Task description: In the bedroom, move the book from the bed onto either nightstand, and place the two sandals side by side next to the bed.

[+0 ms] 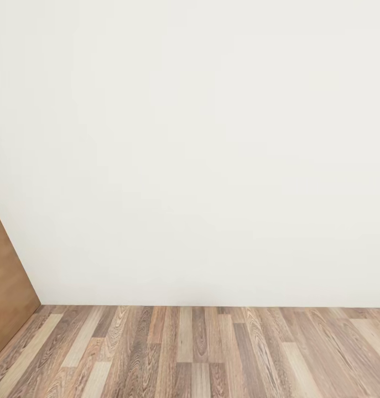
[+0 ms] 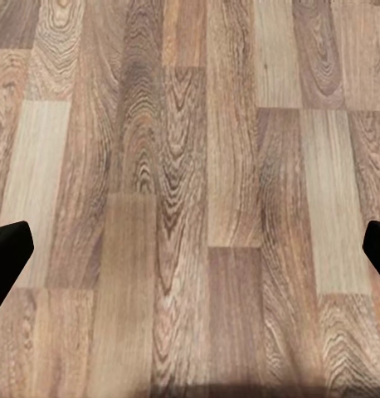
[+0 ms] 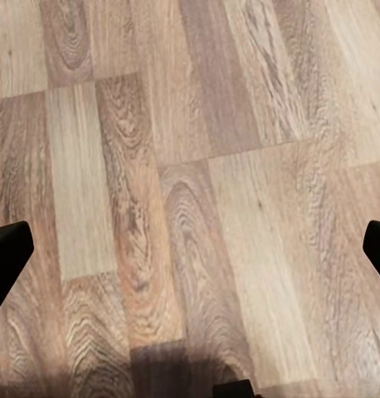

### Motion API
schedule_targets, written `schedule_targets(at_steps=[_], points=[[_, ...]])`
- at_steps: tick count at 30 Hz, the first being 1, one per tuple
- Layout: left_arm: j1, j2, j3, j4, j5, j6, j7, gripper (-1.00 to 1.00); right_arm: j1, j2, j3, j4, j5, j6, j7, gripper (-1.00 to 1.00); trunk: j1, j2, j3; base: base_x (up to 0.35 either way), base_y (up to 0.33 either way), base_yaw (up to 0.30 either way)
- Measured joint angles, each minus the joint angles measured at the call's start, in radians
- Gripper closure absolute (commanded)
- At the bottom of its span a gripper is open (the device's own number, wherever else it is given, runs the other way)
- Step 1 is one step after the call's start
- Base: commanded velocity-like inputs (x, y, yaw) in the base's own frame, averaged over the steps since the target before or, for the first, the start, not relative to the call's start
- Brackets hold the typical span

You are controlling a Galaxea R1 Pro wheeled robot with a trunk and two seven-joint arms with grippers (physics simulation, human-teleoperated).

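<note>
Robot's just facing a blank wall (image 1: 201, 149) with floor (image 1: 212, 354) along the frame's bottom, both grippers (image 2: 190, 249) (image 3: 190, 249) spread wide, empty, pointed floorward for travel; bed's somewhere off-frame.

A plain white wall (image 1: 201, 149) takes up most of what's ahead, meeting a wood-plank floor (image 1: 212, 354) along a straight line low down. The planks run away from the wall in mixed tones — pale tan, grey-brown, darker walnut — with strong grain and staggered joints. At the far left a flat brown panel (image 1: 7, 293) stands against the wall, slanting down to the floor — door or cabinet side, hard to tell.
</note>
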Motion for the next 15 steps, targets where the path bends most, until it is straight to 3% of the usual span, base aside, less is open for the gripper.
schedule_targets(at_steps=[15], points=[[0.0,-0.005,-0.003,0.023,0.003,-0.002,0.0,-1.0,0.0,0.0,-0.002,0.0,-0.002,0.0,-0.005,-1.0,0.0,0.0,0.0,0.0,0.0,-0.258]])
